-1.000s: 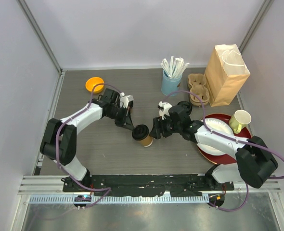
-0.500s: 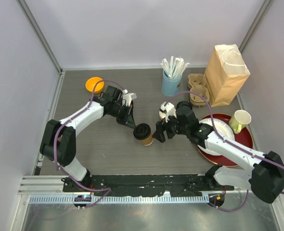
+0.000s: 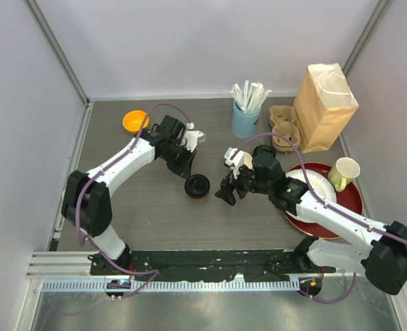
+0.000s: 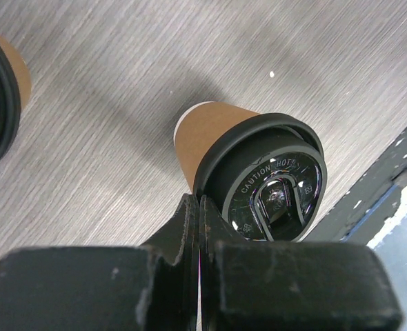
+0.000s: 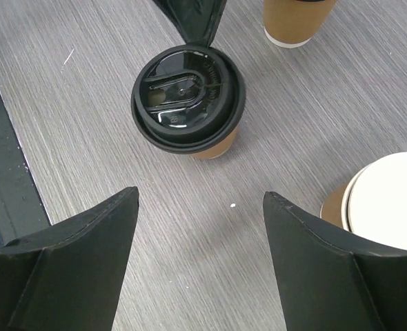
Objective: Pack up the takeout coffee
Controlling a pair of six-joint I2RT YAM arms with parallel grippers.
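Now, with left gripper [image 4: 193, 207] pinched shut at rim, ease wide-open right gripper [image 5: 200, 200] round kraft-brown paper cup [image 4: 210, 131] under black plastic lid [image 5: 187, 96].

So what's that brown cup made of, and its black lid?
The cup looks like paper, probably thin card: it has a dull brown wall with a pale edge at its base. The lid looks like shiny black plastic: light glints off it, and raised letters are moulded into it.
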